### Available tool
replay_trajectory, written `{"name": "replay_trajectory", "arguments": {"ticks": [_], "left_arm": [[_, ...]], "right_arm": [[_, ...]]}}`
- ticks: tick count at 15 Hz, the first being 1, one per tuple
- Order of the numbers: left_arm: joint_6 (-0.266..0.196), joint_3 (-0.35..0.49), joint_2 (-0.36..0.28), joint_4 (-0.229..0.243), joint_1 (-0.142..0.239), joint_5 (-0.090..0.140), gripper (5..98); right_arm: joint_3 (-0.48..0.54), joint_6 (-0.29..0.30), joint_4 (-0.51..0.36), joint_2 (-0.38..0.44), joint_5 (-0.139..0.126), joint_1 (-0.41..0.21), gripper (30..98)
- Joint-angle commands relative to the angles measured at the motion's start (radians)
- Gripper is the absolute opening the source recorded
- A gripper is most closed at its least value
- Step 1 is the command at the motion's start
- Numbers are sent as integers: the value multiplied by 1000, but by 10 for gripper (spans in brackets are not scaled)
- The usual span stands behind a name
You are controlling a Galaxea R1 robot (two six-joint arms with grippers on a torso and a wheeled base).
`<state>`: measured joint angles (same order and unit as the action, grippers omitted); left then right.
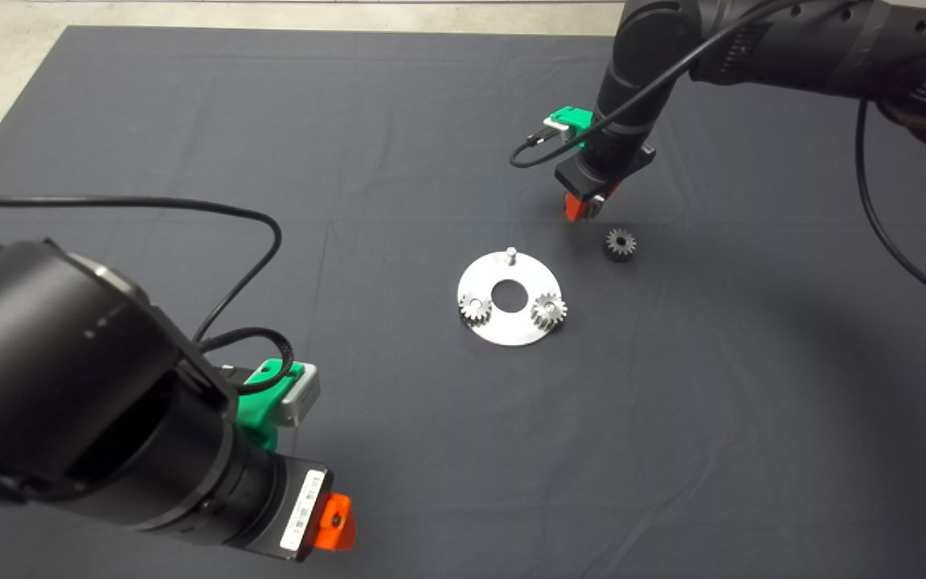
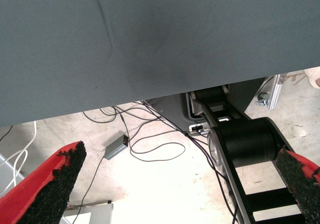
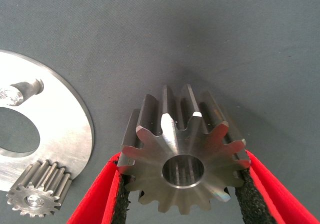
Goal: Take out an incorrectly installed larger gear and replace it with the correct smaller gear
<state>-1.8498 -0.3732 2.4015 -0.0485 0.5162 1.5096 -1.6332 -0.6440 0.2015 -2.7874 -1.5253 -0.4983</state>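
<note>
Larger gear, the shiny steel one with broad wedge-like teeth and a dark centre bore, sits clamped between the red fingers of the right gripper, black pads pressed against its teeth on both sides. In the head view that gripper hangs in the upper right of centre, above the dark mat and just beyond the round steel plate; the gear itself is mostly hidden by the fingers from above.

On the mat right of centre, just below and to the right of the right gripper, a small dark fine-toothed gear lies on its own, probably the smaller gear, though its detail is hard to read from above. The plate lies at the middle of the frame with a large centre hole. Two small fine-toothed gears sit on it, left and right of the hole, and a bare pin stands at its far edge.

The left gripper rests at the lower left, its fingers spread wide apart and holding nothing; its wrist view shows the mat's edge, floor and cables.
</note>
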Motion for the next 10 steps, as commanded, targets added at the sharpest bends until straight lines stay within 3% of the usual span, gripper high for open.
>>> {"name": "replay_trajectory", "arguments": {"ticks": [1,10], "left_arm": [[-5,18,0,16,18,-2,981],[-5,18,0,16,18,-2,981]], "right_arm": [[9,-6,-25,-2,-99,-22,472],[6,-8,-24,-7,-95,14,470]]}}
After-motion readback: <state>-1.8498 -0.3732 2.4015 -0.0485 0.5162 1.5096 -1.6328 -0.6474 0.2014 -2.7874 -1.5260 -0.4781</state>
